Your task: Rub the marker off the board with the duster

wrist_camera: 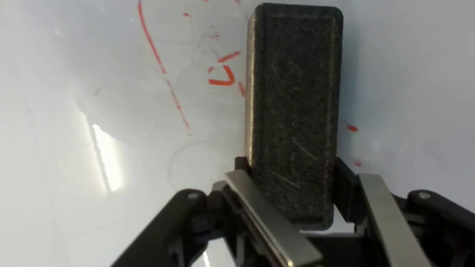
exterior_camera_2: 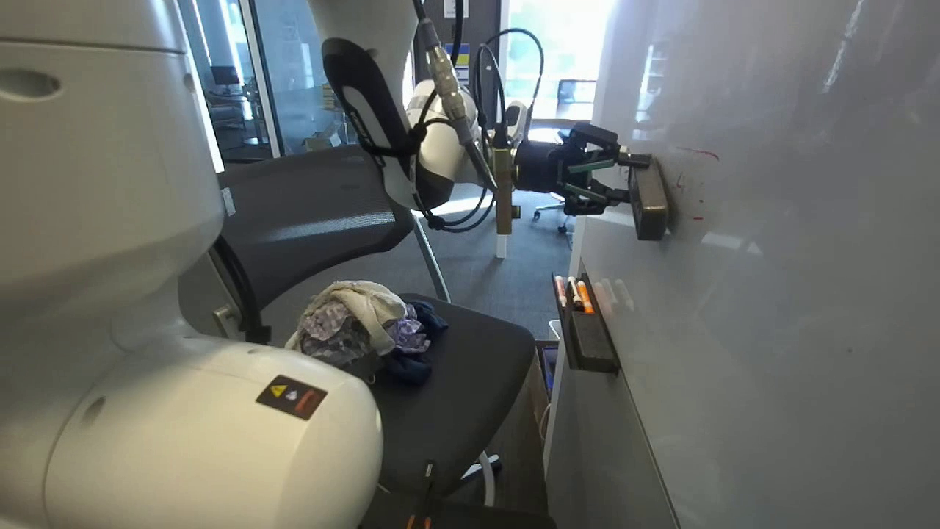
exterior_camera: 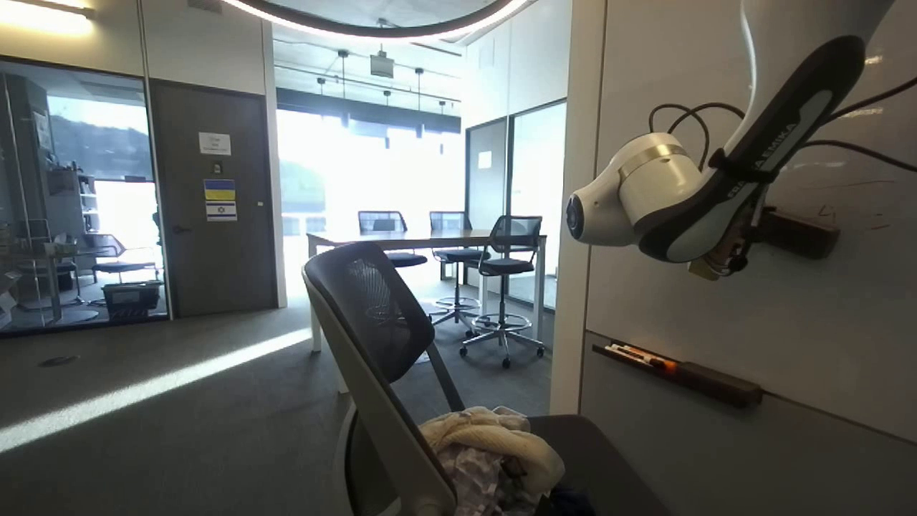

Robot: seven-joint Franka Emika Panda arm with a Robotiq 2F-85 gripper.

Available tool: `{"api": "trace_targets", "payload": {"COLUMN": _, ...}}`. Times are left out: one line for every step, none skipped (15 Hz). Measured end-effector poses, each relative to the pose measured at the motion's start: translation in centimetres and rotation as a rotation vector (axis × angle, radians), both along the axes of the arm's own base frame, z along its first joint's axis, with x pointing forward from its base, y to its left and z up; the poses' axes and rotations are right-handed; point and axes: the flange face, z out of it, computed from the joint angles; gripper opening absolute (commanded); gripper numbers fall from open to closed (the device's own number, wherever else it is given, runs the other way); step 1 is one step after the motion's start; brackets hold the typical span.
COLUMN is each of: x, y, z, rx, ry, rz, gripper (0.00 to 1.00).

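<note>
The duster is a dark, felt-like block (wrist_camera: 297,96), also in both exterior views (exterior_camera: 799,233) (exterior_camera_2: 650,198). My gripper (wrist_camera: 291,178) is shut on the duster near one end, a finger on each long side; it also shows in an exterior view (exterior_camera_2: 628,178). The duster lies parallel to the whiteboard (exterior_camera_2: 771,330), against it or very near; I cannot tell if it touches. Red marker strokes (wrist_camera: 222,78) lie beside the duster, with a long thin red line (wrist_camera: 152,44) farther left and small red dots (wrist_camera: 352,128) on the right. The board behind the duster is hidden.
A tray (exterior_camera_2: 580,360) on the board below the gripper holds several markers (exterior_camera_2: 574,294) and a dark block (exterior_camera_2: 593,338). A chair (exterior_camera_2: 455,367) with a heap of cloth (exterior_camera_2: 360,316) stands near the board and arm. Cables (exterior_camera_2: 477,220) loop around the wrist.
</note>
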Motion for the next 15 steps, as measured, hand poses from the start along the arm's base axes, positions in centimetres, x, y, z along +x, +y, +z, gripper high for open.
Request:
{"api": "trace_targets", "payload": {"x": -0.6, "y": -0.1, "z": 0.9, "rx": -0.027, "ry": -0.014, "rz": -0.027, "gripper": 0.31}}
{"api": "trace_targets", "payload": {"x": -1.2, "y": -0.3, "z": 1.8, "rx": -0.055, "ry": -0.026, "rz": -0.055, "gripper": 0.31}}
{"api": "trace_targets", "payload": {"x": -1.9, "y": -0.5, "z": 2.7, "rx": -0.083, "ry": -0.039, "rz": -0.086, "gripper": 0.31}}
{"api": "trace_targets", "payload": {"x": -2.5, "y": -0.7, "z": 3.4, "rx": -0.108, "ry": -0.050, "rz": -0.114, "gripper": 0.31}}
{"api": "trace_targets", "payload": {"x": -2.9, "y": -0.9, "z": 3.9, "rx": -0.118, "ry": -0.057, "rz": -0.129, "gripper": 0.31}}
{"api": "trace_targets", "payload": {"x": -3.1, "y": -1.0, "z": 3.9, "rx": -0.117, "ry": -0.058, "rz": -0.134, "gripper": 0.31}}
{"api": "trace_targets", "payload": {"x": -3.2, "y": -1.0, "z": 3.7, "rx": -0.111, "ry": -0.055, "rz": -0.138, "gripper": 0.31}}
{"api": "trace_targets", "payload": {"x": -3.3, "y": -1.0, "z": 3.2, "rx": -0.098, "ry": -0.050, "rz": -0.143, "gripper": 0.31}}
{"api": "trace_targets", "payload": {"x": -3.3, "y": -1.1, "z": 2.4, "rx": -0.078, "ry": -0.046, "rz": -0.148, "gripper": 0.31}}
{"api": "trace_targets", "payload": {"x": -3.4, "y": -1.1, "z": 1.3, "rx": -0.050, "ry": -0.044, "rz": -0.152, "gripper": 0.31}}
{"api": "trace_targets", "payload": {"x": -3.4, "y": -1.2, "z": 0.0, "rx": -0.018, "ry": -0.041, "rz": -0.157, "gripper": 0.31}}
{"api": "trace_targets", "payload": {"x": -3.4, "y": -1.3, "z": -1.4, "rx": 0.014, "ry": -0.039, "rz": -0.158, "gripper": 0.31}}
{"api": "trace_targets", "payload": {"x": -3.4, "y": -1.3, "z": -2.9, "rx": 0.048, "ry": -0.039, "rz": -0.155, "gripper": 0.31}}
{"api": "trace_targets", "payload": {"x": -3.2, "y": -1.3, "z": -4.5, "rx": 0.095, "ry": -0.052, "rz": -0.138, "gripper": 0.31}}
{"api": "trace_targets", "payload": {"x": -3.2, "y": -1.3, "z": -5.9, "rx": 0.140, "ry": -0.076, "rz": -0.109, "gripper": 0.31}}
